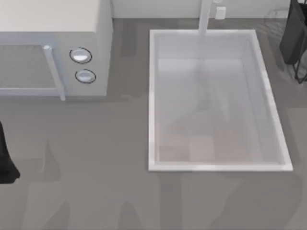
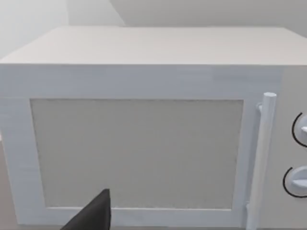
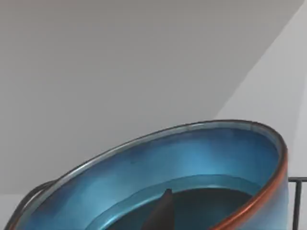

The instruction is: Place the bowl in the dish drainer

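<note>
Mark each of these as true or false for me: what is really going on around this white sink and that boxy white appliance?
1. The big white rectangular sink basin holds the bowl. False: nothing lies in the basin.
2. The right wrist view looks closely into a glossy deep-blue bowl with a thin reddish-brown rim. True.
3. The white box-shaped microwave stands at the table's right. False: it stands at the left, beside the sink.
4. The microwave has two round knobs next to its upright bar handle. True.
5. Thin dark wires of the dish drainer show beside the bowl. True.
</note>
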